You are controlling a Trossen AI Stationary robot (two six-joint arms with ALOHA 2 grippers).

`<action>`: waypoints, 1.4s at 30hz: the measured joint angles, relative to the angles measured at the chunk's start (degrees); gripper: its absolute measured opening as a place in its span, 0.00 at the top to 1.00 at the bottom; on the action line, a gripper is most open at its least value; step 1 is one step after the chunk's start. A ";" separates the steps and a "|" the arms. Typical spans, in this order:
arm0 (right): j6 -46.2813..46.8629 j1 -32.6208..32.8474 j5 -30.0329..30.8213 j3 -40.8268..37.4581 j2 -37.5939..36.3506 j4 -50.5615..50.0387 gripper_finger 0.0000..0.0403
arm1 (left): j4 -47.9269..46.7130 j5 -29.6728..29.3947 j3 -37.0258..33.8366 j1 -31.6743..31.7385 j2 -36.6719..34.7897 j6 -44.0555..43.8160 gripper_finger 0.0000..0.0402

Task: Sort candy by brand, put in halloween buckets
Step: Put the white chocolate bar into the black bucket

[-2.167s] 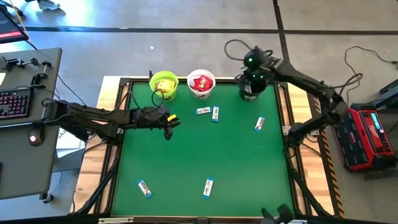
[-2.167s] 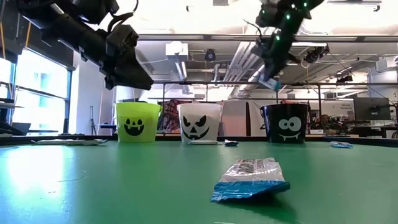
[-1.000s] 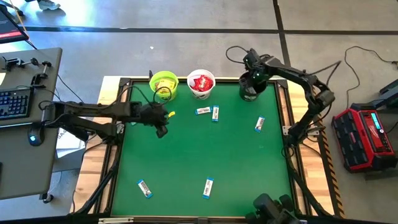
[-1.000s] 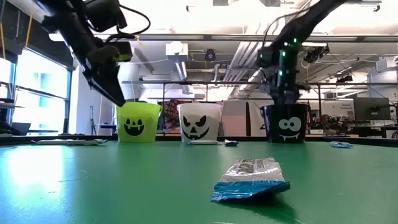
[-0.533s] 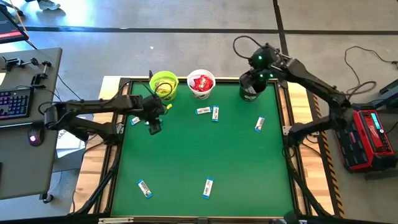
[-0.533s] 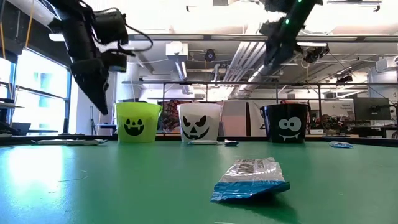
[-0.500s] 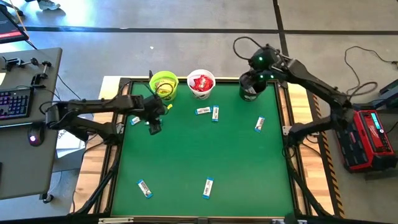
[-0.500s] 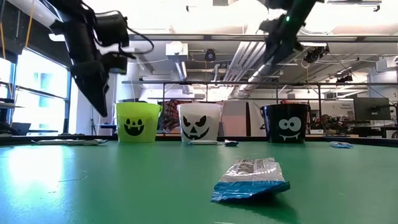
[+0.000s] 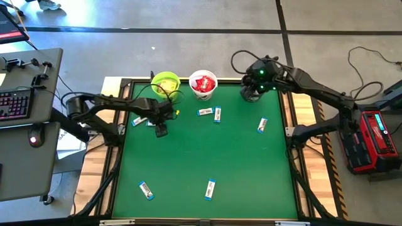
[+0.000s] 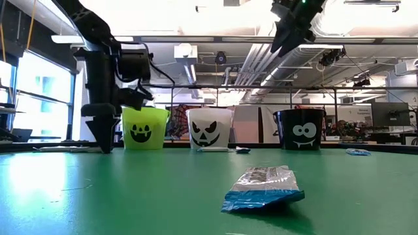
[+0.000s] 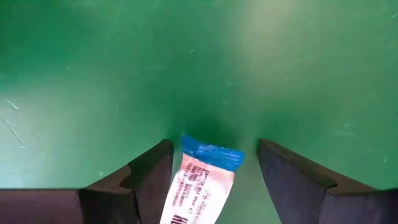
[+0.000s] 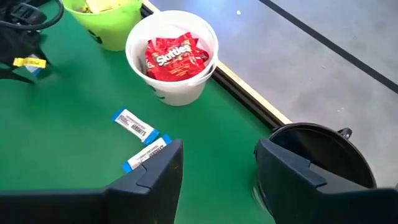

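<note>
My left gripper [image 11: 214, 146] points down at the green mat near the lime green bucket [image 9: 166, 83], open. Its fingers stand on either side of a blue-and-white candy bar [image 11: 202, 183] that lies flat on the mat. I cannot tell whether they touch it. My right gripper [image 12: 217, 146] hangs open and empty high over the black bucket [image 12: 323, 158] at the far right. The white bucket [image 12: 171, 59] holds red packets, and the lime green one holds yellow packets. Several more bars lie flat on the mat, two of them [image 9: 205, 112] [image 9: 217, 114] near the white bucket.
More bars lie at the right [image 9: 262, 125] and near the front edge [image 9: 146, 189] [image 9: 210, 189], and one [image 9: 137, 120] beside my left arm. The three buckets stand in a row along the mat's far edge. The middle of the mat [image 9: 207, 150] is bare.
My left gripper has tipped from a slant to point nearly straight down and has sunk to the mat beside the lime green bucket. My right gripper has risen from just above the black bucket to high above it.
</note>
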 joint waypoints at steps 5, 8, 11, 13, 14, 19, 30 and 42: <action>-0.18 0.69 0.02 0.00 0.00 0.00 0.53 | 0.97 0.17 0.09 0.00 1.68 0.23 0.43; -0.22 0.69 0.02 0.00 0.00 0.00 0.53 | 1.17 0.35 0.05 0.37 1.74 0.54 0.44; -1.23 0.69 0.04 0.00 0.00 0.00 0.53 | 1.17 1.17 0.03 1.23 1.80 1.05 0.47; -1.27 0.67 0.04 0.00 0.00 -0.01 0.53 | 1.23 2.51 0.02 1.98 1.85 1.11 0.51; -1.27 0.67 0.04 0.00 0.00 0.00 0.53 | 1.27 3.17 -0.01 2.37 1.86 1.11 0.53; -1.27 0.67 0.02 0.00 0.00 0.00 0.53 | 1.24 4.04 -0.04 2.99 1.76 1.06 0.65; -1.73 1.93 -5.05 0.00 0.02 0.04 0.54 | 1.53 4.91 -0.30 2.93 -4.23 -1.13 0.98; 3.07 12.40 -9.58 0.00 0.27 10.28 0.54 | 3.03 16.53 4.76 2.89 -14.16 -11.63 1.00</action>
